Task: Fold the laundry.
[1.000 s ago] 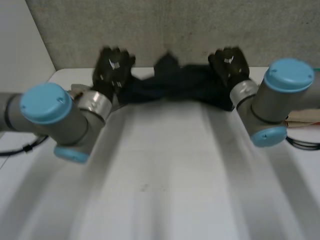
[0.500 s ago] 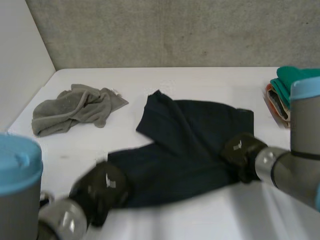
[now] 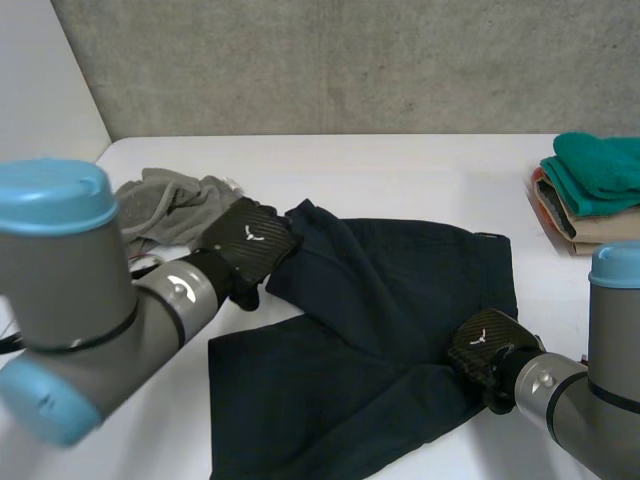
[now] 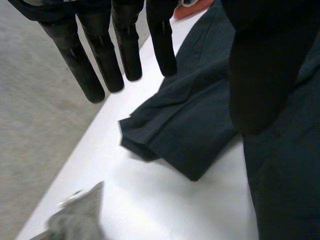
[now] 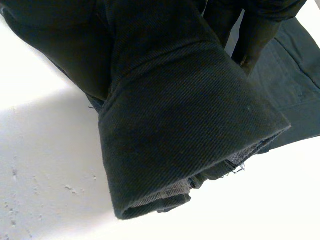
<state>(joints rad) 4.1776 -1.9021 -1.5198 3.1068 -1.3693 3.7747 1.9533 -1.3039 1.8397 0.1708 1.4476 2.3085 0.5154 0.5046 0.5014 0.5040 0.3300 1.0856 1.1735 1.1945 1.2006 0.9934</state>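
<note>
- The left hand point(image 3: 245, 250) was spread, its fingers point(image 4: 100, 70) straight and apart and gripping nothing. It hovered over the far-left corner of the dark garment point(image 3: 400, 290).
- The right hand point(image 3: 488, 350) was curled on the garment's near-right edge. In its wrist view a hemmed cuff point(image 5: 190, 130) hung from it off the worktop point(image 3: 400, 165), so it appeared to be pinching that cuff.
- A second earlier both hands had held the garment bunched at the far side. Half a second earlier it had come down, with both hands at its near edge. Now the left hand had let go and moved to the far-left corner, while the right kept its hold.
- This probably meant the spreading-out was nearly finished and no fold had yet been made. The cloth was still creased, with one flap lying over the middle.
- The garment lay across the middle of the worktop, between the two hands, and its folded hem point(image 4: 170, 135) sat just beneath the left fingertips.
- A crumpled grey cloth point(image 3: 155, 205) lay at the far left, just beside the left hand.
- A stack of folded clothes point(image 3: 595, 185) sat at the far right, well apart.
</note>
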